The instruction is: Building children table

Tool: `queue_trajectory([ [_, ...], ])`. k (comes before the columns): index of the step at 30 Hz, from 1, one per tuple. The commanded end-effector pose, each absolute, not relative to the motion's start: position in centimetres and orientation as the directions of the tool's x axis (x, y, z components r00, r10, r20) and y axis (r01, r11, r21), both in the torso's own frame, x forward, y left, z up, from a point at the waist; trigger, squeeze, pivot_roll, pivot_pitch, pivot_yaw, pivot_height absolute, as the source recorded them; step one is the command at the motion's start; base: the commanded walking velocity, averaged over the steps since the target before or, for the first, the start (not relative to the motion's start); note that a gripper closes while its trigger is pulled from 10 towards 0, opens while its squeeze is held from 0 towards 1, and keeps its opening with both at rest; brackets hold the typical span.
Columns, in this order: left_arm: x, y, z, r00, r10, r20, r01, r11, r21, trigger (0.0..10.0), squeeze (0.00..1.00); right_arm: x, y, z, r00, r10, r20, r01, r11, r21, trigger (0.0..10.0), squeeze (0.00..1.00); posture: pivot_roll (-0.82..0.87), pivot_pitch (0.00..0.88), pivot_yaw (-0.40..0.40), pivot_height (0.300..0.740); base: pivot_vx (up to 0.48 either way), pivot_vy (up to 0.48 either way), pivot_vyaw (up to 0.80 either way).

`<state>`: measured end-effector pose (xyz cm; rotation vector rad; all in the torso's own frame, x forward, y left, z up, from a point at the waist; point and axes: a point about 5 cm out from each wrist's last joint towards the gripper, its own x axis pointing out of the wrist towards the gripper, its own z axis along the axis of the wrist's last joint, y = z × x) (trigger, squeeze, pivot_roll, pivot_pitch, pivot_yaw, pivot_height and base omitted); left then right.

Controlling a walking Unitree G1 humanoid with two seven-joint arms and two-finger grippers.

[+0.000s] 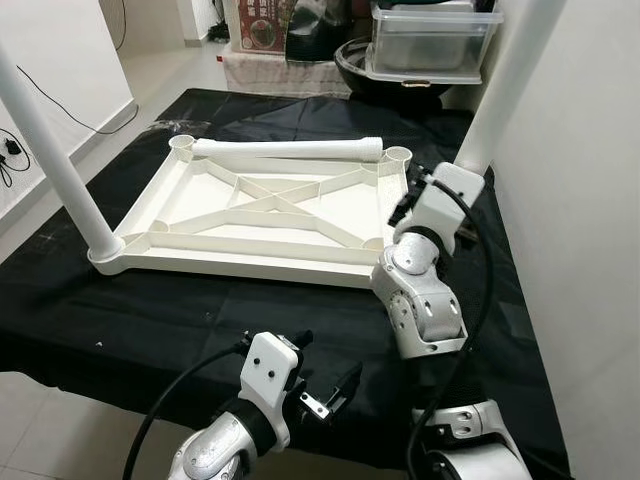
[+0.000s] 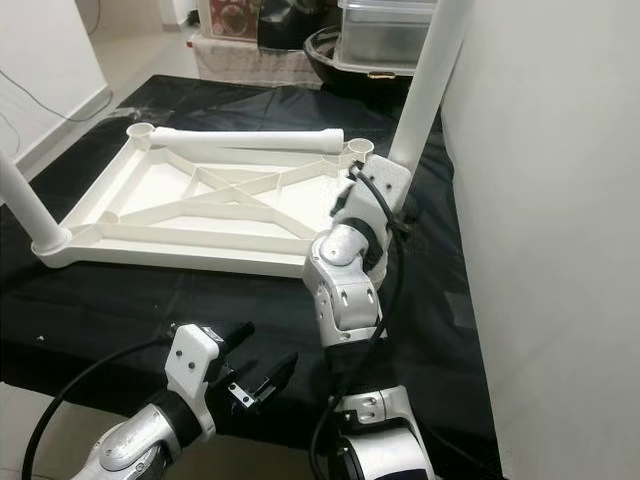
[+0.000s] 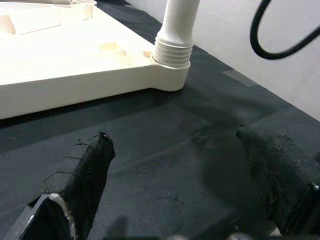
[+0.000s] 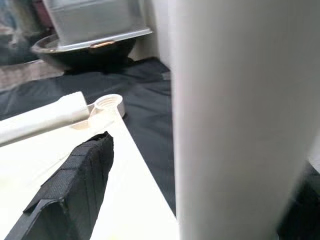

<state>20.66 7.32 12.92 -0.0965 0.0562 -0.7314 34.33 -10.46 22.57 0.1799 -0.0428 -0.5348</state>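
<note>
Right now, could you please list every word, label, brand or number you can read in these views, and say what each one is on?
No text can be read.
The red box on the cloth-covered stand beyond the table carries a printed design, too small and blurred to read.
The white tabletop, the loose leg lying on it, the black cloth and the clear plastic bin show no markings.

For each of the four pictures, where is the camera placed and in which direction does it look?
Left eye view: on the head, looking down at the upturned white plastic tabletop on black cloth; both silver arms show.
Right eye view: the head's other eye, same scene.
Left wrist view: along the open left gripper toward a screwed-in white leg.
Right wrist view: along the right gripper, around a white leg.
Shared: tabletop.
</note>
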Motion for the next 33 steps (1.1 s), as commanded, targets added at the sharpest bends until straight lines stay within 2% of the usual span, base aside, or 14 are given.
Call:
queue_trajectory([
  [1,20.6,7.4,12.6,0.742,-0.67,-0.024,0.664,0.74,-0.107,10.0,0.0,33.0,-7.7,19.1,0.885,-0.432,-0.172,0.461,0.862,0.211,10.0,0.0,0.05,0.099,-0.029,0.74,0.0,0.0,0.0],
  [4,20.7,7.4,12.6,0.743,-0.669,-0.024,0.664,0.74,-0.107,10.0,0.0,32.8,-8.1,18.9,0.893,-0.418,-0.168,0.446,0.872,0.202,10.0,0.0,0.05,0.097,-0.027,0.74,0.0,0.0,0.0],
  [6,20.9,7.4,12.5,0.743,-0.669,-0.024,0.664,0.74,-0.107,10.0,0.0,32.2,-9.2,18.2,0.923,-0.353,-0.154,0.377,0.91,0.172,10.0,0.0,0.04,0.093,-0.029,0.74,0.0,0.0,0.0],
  [13,21.0,7.4,12.5,0.742,-0.67,-0.025,0.664,0.74,-0.106,10.0,0.0,31.7,-10.1,17.7,0.928,-0.336,-0.162,0.36,0.92,0.153,10.0,0.0,0.04,0.091,-0.025,0.74,0.0,0.0,0.0],
  [18,21.2,7.4,12.3,0.742,-0.67,-0.025,0.664,0.74,-0.106,10.0,0.0,30.4,-10.9,17.2,0.972,-0.191,-0.139,0.207,0.972,0.112,10.0,0.0,0.03,0.088,-0.024,0.74,0.0,0.0,0.0],
  [33,21.3,7.5,12.3,0.74,-0.672,-0.02,0.667,0.738,-0.103,10.0,0.0,27.8,-14.9,16.2,0.974,-0.179,-0.141,0.178,0.984,-0.018,10.0,0.0,0.02,0.086,-0.019,0.74,0.0,0.0,0.0],
])
